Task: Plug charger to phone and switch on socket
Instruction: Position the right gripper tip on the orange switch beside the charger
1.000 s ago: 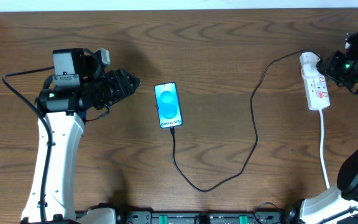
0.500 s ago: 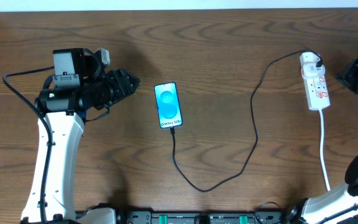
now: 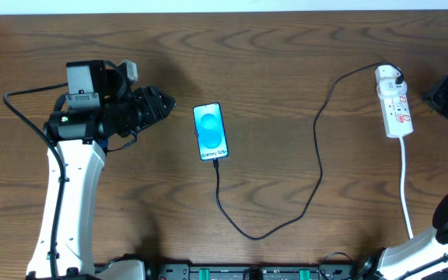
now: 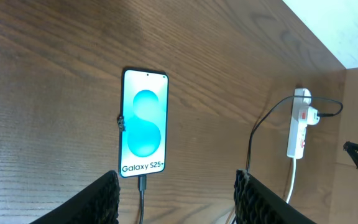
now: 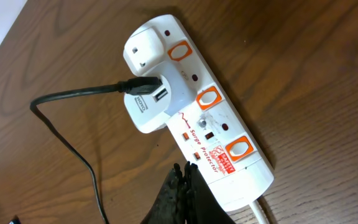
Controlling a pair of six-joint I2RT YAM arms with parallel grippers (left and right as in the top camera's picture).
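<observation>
The phone (image 3: 211, 131) lies flat at the table's middle, blue screen up reading "Galaxy S25+" (image 4: 143, 121). The black charger cable (image 3: 318, 167) is plugged into its bottom end and loops right to a white adapter (image 5: 146, 102) seated in the white socket strip (image 3: 393, 103). The strip has orange-red switches (image 5: 208, 98). My left gripper (image 3: 162, 105) is open and empty, left of the phone; its fingers (image 4: 176, 196) frame the phone's bottom edge. My right gripper (image 5: 184, 174) is shut and empty, its tips beside the strip's long edge; it sits at the right edge overhead (image 3: 434, 91).
The strip's thick white cord (image 3: 405, 183) runs toward the front edge. The table's back edge meets a white wall (image 3: 224, 6). The arm bases stand at the front corners.
My right gripper has drawn back to the right, away from the socket strip, then held still. The left arm, phone and cable have not moved.
</observation>
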